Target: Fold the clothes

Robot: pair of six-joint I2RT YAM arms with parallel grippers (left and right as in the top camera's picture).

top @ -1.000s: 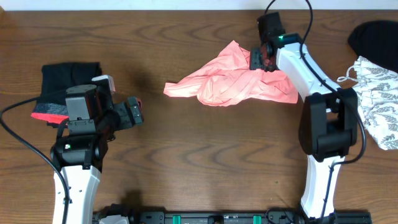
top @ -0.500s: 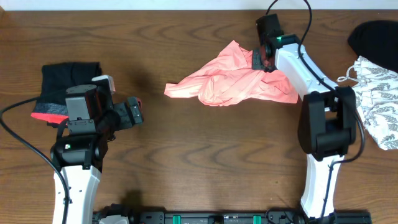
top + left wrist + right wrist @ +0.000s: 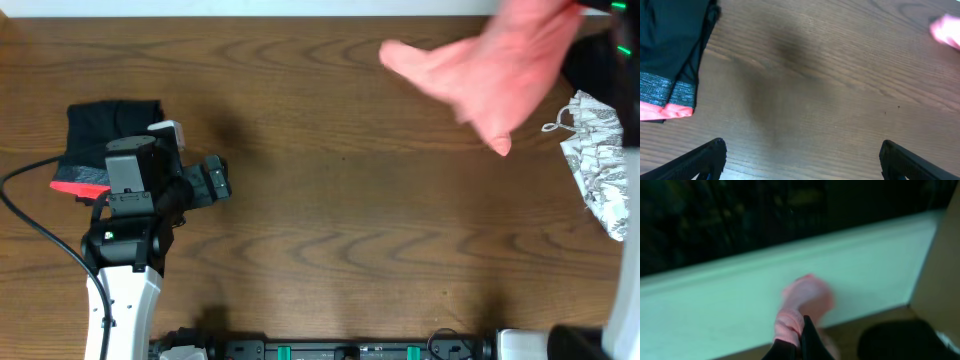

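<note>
The salmon-pink garment (image 3: 500, 70) hangs blurred in the air over the table's far right, and its tip shows in the left wrist view (image 3: 946, 30). In the right wrist view my right gripper (image 3: 799, 341) is shut on a bunched edge of the pink garment (image 3: 792, 322). A black garment with a red-grey hem (image 3: 100, 135) lies at the far left, also seen top left in the left wrist view (image 3: 670, 45). My left gripper (image 3: 215, 182) stands wide open just right of it, over bare wood (image 3: 802, 152). A white floral garment (image 3: 598, 165) lies at the right edge.
Another dark garment (image 3: 590, 75) lies at the far right corner behind the floral one, and shows low right in the right wrist view (image 3: 900, 340). The right arm's white link (image 3: 630, 260) runs down the right edge. A pale wall (image 3: 715, 310) borders the table's far side.
The right gripper shut on the pink garment's far edge and swept it up off the table toward the far right. The left arm has not moved.
</note>
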